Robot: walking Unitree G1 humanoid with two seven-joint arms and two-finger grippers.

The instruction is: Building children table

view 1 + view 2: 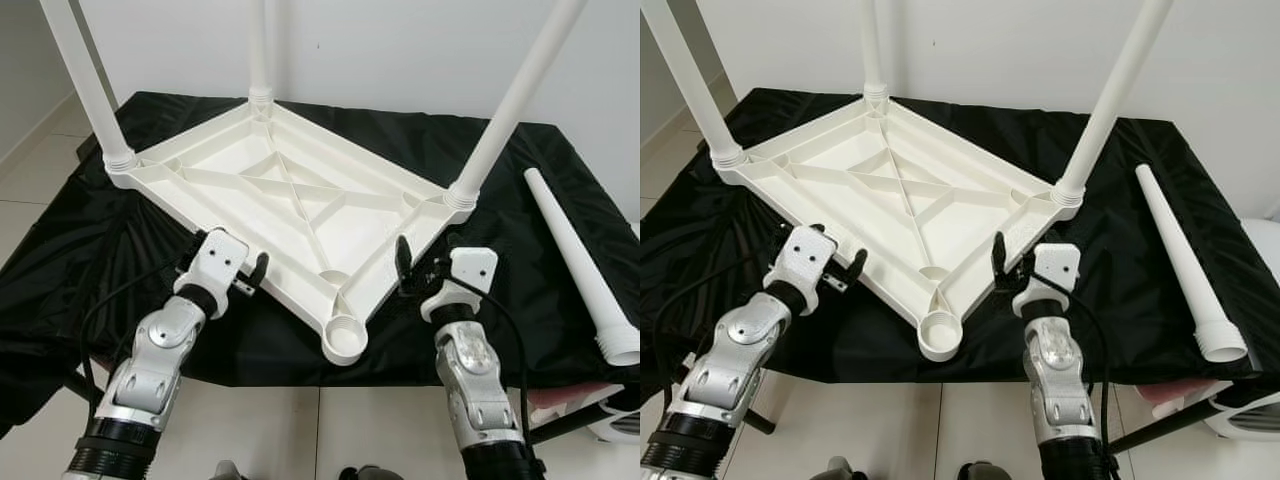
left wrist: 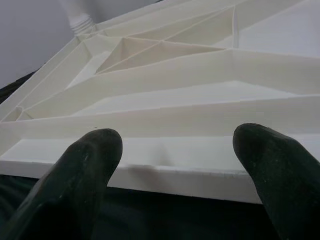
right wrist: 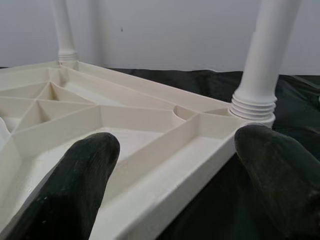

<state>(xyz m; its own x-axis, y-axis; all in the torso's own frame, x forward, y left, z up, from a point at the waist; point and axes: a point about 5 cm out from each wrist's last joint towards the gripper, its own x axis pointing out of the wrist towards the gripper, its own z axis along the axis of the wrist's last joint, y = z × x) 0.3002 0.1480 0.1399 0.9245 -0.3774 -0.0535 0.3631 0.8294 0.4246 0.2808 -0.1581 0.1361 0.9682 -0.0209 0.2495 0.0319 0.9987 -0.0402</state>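
Note:
The white plastic table top [image 1: 290, 200] lies upside down on a black cloth. Three white legs stand screwed into its corners: left [image 1: 90, 90], back [image 1: 260, 50] and right [image 1: 515, 100]. The near corner socket [image 1: 345, 338] is empty. A loose fourth leg [image 1: 580, 250] lies on the cloth at the right. My left gripper [image 1: 245, 278] is open at the top's near-left edge, the rim [image 2: 170, 172] just beyond its fingertips. My right gripper [image 1: 420, 268] is open at the near-right edge, fingers either side of the rim [image 3: 165, 185].
The black cloth [image 1: 500, 150] covers a low support and hangs over its front edge. A white object [image 1: 620, 425] sits on the tiled floor at the lower right. A white wall stands close behind.

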